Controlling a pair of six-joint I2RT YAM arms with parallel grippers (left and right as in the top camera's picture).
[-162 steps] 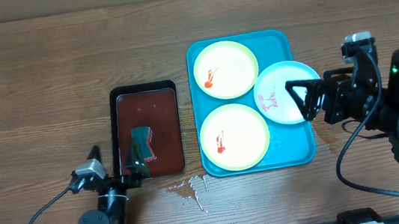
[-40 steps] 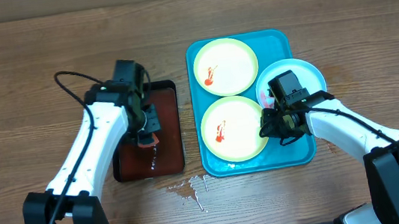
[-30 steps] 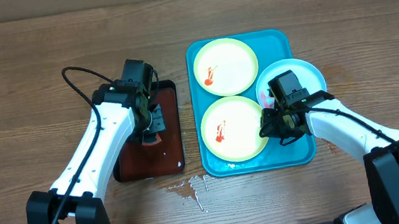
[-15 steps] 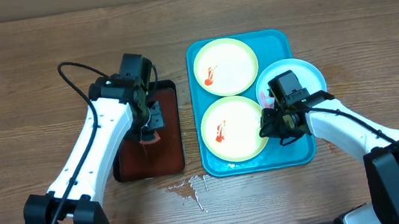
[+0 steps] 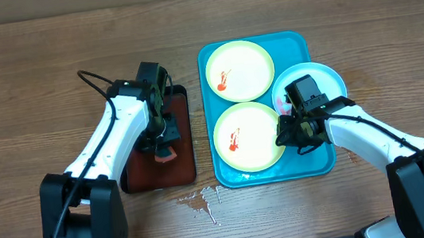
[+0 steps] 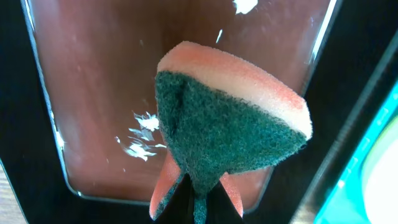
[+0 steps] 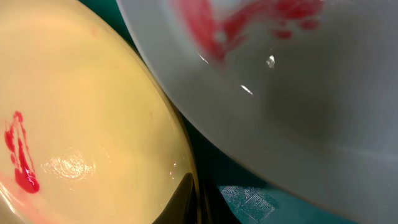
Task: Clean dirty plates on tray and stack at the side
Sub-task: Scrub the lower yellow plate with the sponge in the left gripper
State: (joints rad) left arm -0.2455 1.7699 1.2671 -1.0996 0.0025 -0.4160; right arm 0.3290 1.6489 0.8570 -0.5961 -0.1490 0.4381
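A wooden table (image 5: 31, 75) carries a wet patch (image 5: 201, 200). The left gripper (image 6: 194, 200) has its jaws clamped on a sponge (image 6: 230, 130), with the black tray (image 5: 188, 166) beneath them. The right gripper (image 7: 190, 200) has its jaws at a yellow plate (image 7: 81, 99) rim; they are shut.

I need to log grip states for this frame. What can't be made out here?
Right gripper: overhead, the right arm covers its fingers; its wrist view shows it shut.
Light blue plate: overhead, the same arm hides its left part; the wrist view crops it.
Black tray: the sponge hides its middle in the left wrist view.
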